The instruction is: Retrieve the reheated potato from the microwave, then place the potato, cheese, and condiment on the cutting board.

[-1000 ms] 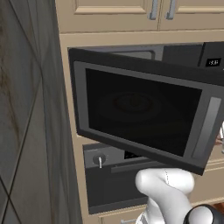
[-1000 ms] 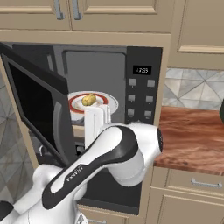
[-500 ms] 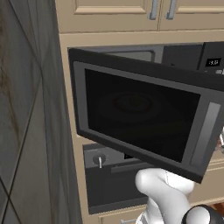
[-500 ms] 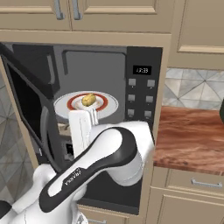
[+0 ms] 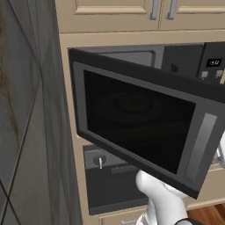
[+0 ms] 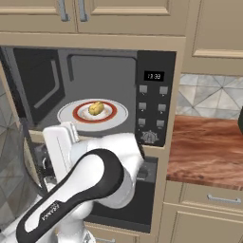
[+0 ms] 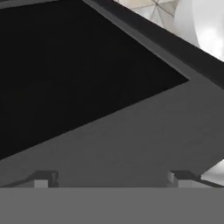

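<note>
A: Item one, the microwave [image 6: 156, 95]?

B: Built-in, black, set in tan cabinetry. Door [image 5: 140, 118] swung out on its left hinge, dark glass facing the left base view. Cavity exposed in the right base view; button panel and small display on its right side.

A: Item two, the potato [image 6: 96, 108]?

B: Small yellowish-tan lump, lying at the centre of a white plate with a red ring [image 6: 66, 115], inside the cavity. Centred there, presumably, because that is where it was set for reheating. Untouched.

A: Item three, the end effector [image 7: 113, 177]?

B: Fingers spread wide, nothing between them. In the hand view the two dark tips rise in front of a grey frame and dark glass, so it appears to be close against the door panel rather than pointed at the plate. I judge it is placed there because opening the door was the step in hand.

A: The arm [image 6: 76, 190]?

B: White with dark joints, bent in front of the lower edge of the cavity, below the plate.

A: Other entries?

B: Reddish wood surface [image 6: 209, 152] to the right of the microwave; a dark oven front [image 5: 110, 184] beneath the door. Cheese, condiment and cutting board: not located.

A: Status?

B: Early. The potato is reachable, not yet retrieved; the next move calls for turning the hand into the cavity.
</note>
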